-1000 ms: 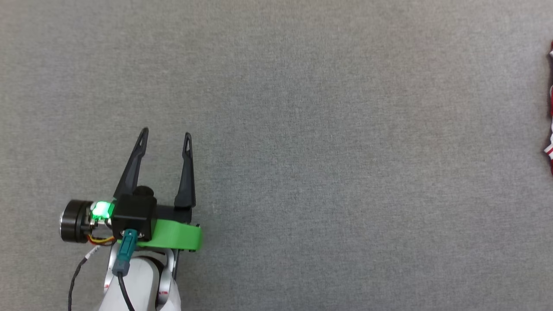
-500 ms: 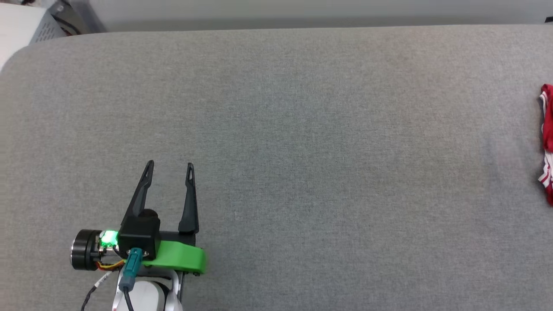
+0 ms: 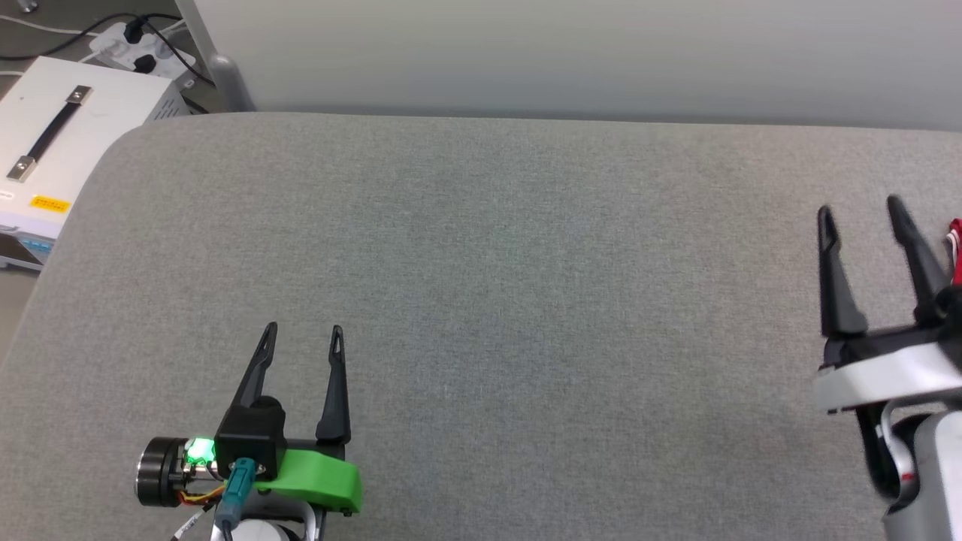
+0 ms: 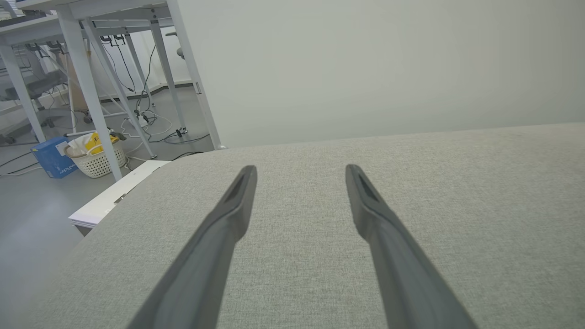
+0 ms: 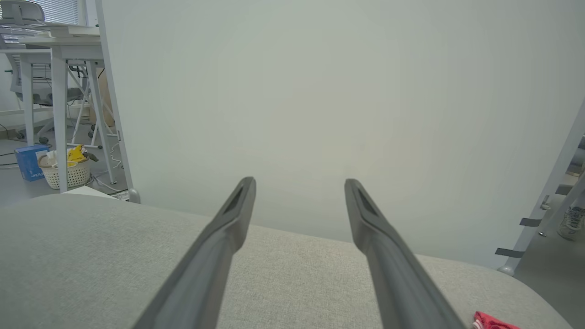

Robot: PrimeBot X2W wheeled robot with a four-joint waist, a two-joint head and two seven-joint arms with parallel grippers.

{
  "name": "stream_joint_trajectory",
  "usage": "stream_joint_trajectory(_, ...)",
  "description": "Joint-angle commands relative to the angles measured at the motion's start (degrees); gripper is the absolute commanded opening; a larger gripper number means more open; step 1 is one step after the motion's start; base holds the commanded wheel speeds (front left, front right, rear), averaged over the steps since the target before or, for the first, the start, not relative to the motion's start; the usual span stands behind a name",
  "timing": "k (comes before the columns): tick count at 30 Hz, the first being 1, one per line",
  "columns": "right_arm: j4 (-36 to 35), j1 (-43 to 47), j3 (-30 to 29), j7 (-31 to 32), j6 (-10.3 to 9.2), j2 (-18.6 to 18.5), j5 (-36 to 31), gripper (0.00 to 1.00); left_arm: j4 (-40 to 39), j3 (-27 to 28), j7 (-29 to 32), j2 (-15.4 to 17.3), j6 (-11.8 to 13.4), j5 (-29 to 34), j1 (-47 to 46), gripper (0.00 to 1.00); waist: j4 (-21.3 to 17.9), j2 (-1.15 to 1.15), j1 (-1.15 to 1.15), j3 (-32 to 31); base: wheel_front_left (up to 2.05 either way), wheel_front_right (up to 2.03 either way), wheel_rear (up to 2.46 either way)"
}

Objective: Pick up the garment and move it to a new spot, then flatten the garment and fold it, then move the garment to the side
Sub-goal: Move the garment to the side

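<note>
- grey padded surface (image 3: 526, 300) under everything
- nearest: left gripper (image 3: 303, 328), low left, fingers apart, empty
- right gripper (image 3: 859, 205) over on the right, fingers apart too, nothing in it
- the garment (image 3: 957, 229): only a red/white sliver at the surface's right edge, just beside the right gripper. Can't tell if it's folded
- IMO this fits pre-pickup or moving aside after folding, and the right gripper is on the move
- far back: pale wall (image 3: 564, 60), white box (image 3: 68, 128) off the left corner
</note>
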Motion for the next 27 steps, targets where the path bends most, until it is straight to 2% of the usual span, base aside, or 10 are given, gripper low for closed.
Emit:
stream_joint_trajectory(1, -0.64, 2.43, 0.31, -0.27, -0.05, 1.22, -0.20, 1.00, 0.18, 0.07, -0.33, -0.40, -0.37, -0.43, 0.93, 1.00, 0.93, 0.00, 0.00, -1.58, 0.00, 0.00, 0.00)
stream_joint_trajectory(11, -2.11, 13.37, 0.97, -0.27, -0.05, 6.34, 0.60, 1.00, 0.72, 0.80, -0.33, -1.11, -1.06, -0.83, 3.01, 1.00, 0.80, 0.00, 0.00, -4.41, 0.00, 0.00, 0.00)
stream_joint_trajectory(27, -3.53, 20.62, -0.62, -0.27, -0.05, 8.35, 1.10, 1.00, -0.26, 1.65, -0.33, -1.72, -2.95, -0.86, 5.89, 1.00, -0.03, 0.00, 0.00, -7.02, 0.00, 0.00, 0.00)
